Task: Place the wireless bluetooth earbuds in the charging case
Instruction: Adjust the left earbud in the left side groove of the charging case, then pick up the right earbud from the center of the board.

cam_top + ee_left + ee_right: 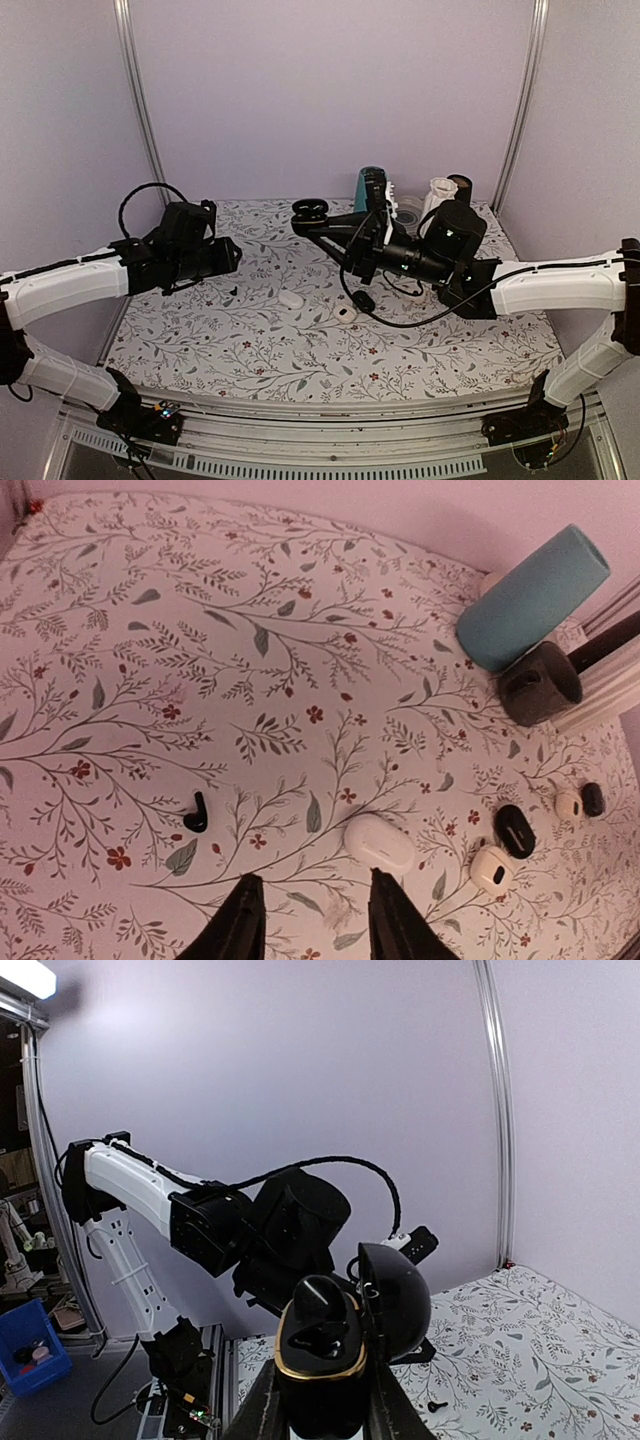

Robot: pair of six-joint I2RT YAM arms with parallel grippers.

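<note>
1. While the floral table (200, 340) lies below it, the right gripper (318, 222) clamps the black charging case (320, 1350) in the air, with the lid swung open and the cavity facing the wrist camera.
2. The left gripper (312, 920) hovers over the table, jaws apart, nothing between them.
3. A white case (380, 842) lies just ahead of its fingers.
4. 1 dark earbud (196, 815) lies on the table left of that case, its long axis near-to-far and its stem pointing away from the gripper.

My left arm (70, 283) and right arm (555, 283): white shells, black joints, black wrist housings. Black cable (140, 188) loops off each wrist. Left gripper (308, 920) fingers (240, 930) dark, tapered.
</note>
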